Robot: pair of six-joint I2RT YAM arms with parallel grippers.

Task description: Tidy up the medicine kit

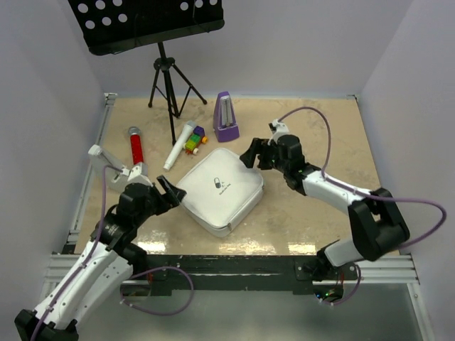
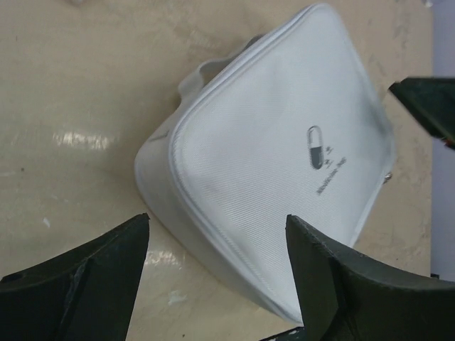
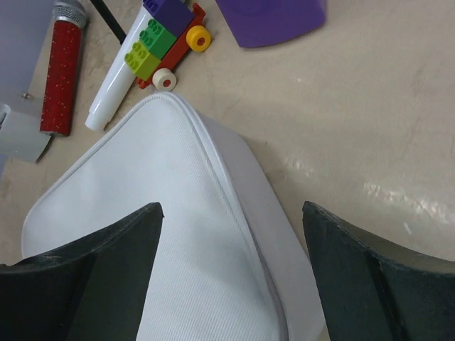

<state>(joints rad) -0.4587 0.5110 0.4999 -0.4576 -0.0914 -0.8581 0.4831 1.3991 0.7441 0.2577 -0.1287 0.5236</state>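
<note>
The white medicine kit [image 1: 220, 190] lies closed, logo up, in the middle of the table [image 1: 313, 213], turned cornerwise. The left gripper [image 1: 169, 193] is just beside its left corner, jaws apart and empty. The right gripper [image 1: 254, 153] is over its far right corner, jaws likewise apart. On the far side stand a block toy car [image 1: 194, 143], a white microphone [image 1: 178, 147] and a purple metronome [image 1: 226, 118].

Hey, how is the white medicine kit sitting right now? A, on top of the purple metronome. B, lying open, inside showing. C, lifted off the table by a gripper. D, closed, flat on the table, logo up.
D: the medicine kit lies shut on the table, its pill logo facing up.
</note>
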